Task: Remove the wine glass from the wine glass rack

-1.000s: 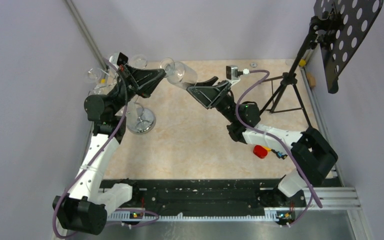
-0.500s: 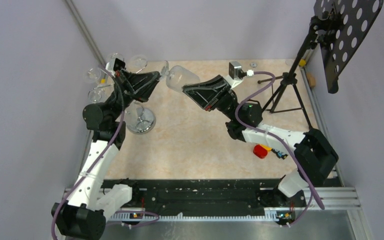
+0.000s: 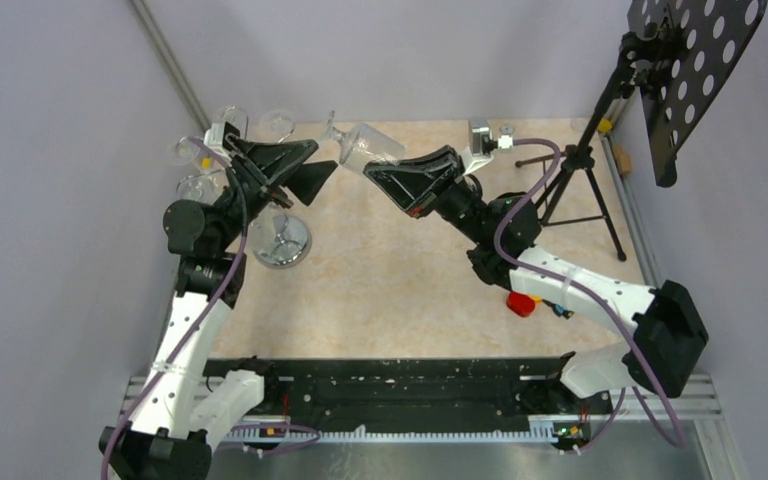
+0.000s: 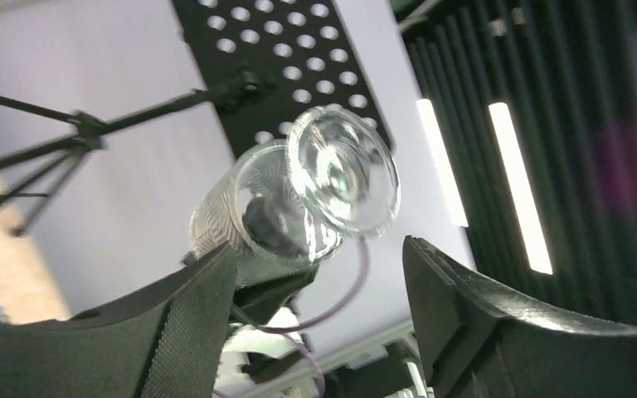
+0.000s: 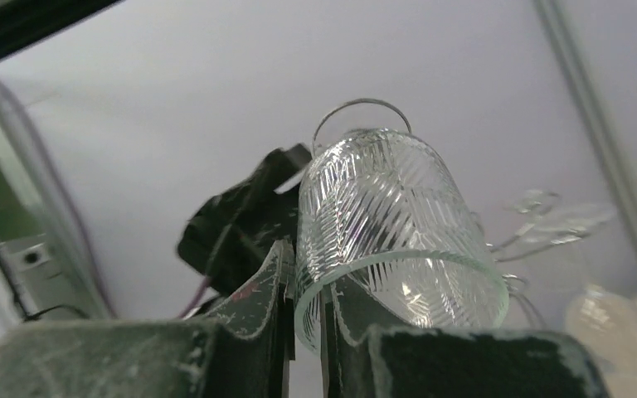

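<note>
Item 1. Right gripper (image 5: 308,274): closed narrow on the rim of the wine glass (image 5: 381,207). One finger outside the ribbed bowl, the other inside it, glass wall pinched between.

Item 2. Wine glass: clear, cut with a herringbone pattern, carried in the air above the far part of the table (image 3: 390,270). Tilted nearly onto its side, mouth toward the right gripper, foot toward the left arm and the back wall. Off the wine glass rack (image 3: 282,245) and apart from it, to the rack's right in the top view.

Item 3. Left gripper (image 4: 319,249): spread wide, nothing held. Both fingers (image 4: 191,323) low in the wrist view, the round foot of the glass seen face-on above and beyond the gap, touching neither finger. In the top view, tips just beside the foot end of the glass.

Item 4. Wine glass rack: chrome, round mirrored base on the table at the far left, stem largely hidden behind the left arm. Other glasses (image 3: 188,150) hanging around its top.

Item 5. Music stand (image 3: 580,170): black tripod at the far right, perforated desk raised high.

Item 6. Red object (image 3: 521,303): small, on the table just beside the right arm.
</note>
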You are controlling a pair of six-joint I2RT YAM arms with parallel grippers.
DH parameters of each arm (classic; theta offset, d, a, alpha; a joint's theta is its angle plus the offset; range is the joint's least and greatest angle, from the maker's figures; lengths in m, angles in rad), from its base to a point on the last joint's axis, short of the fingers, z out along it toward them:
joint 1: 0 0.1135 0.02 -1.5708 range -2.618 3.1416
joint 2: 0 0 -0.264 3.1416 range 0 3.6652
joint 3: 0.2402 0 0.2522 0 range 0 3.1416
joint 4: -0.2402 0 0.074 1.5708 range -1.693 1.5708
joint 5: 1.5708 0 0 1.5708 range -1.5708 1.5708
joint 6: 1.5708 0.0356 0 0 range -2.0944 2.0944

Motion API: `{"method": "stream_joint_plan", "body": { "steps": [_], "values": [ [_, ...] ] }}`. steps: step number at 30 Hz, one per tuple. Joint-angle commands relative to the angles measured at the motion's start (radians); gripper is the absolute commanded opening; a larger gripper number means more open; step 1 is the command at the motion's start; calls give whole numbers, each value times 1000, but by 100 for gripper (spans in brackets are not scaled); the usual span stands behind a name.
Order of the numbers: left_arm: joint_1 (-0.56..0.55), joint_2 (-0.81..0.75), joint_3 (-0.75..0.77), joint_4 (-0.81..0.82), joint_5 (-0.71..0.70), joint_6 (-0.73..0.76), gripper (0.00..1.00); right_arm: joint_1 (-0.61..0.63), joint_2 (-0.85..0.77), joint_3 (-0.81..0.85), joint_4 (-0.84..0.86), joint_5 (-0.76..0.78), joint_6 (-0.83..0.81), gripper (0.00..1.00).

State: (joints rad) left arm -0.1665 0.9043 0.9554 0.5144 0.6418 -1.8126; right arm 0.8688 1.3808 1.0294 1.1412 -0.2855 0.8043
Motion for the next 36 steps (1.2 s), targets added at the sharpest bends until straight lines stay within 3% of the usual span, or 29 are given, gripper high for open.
{"method": "stream_joint_plan", "body": {
  "steps": [1,6,16,19,24,36],
  "values": [
    [1,-52,61,-259,-37,346,78,12,-99,122,-462,222,-208,0],
    [0,-70,125,-501,-81,629,79,38,-58,252,-894,474,-354,0],
    [1,-25,333,-851,-112,1060,79,50,166,570,-1507,779,-543,0],
    [1,-22,362,-912,-136,1139,79,-11,272,711,-1723,717,-565,0],
    [1,-28,391,-992,-192,1210,79,-113,441,840,-1920,613,-622,0],
    [1,-54,428,-1107,-306,1315,79,-337,643,930,-2005,429,-648,0]
  ]
}}
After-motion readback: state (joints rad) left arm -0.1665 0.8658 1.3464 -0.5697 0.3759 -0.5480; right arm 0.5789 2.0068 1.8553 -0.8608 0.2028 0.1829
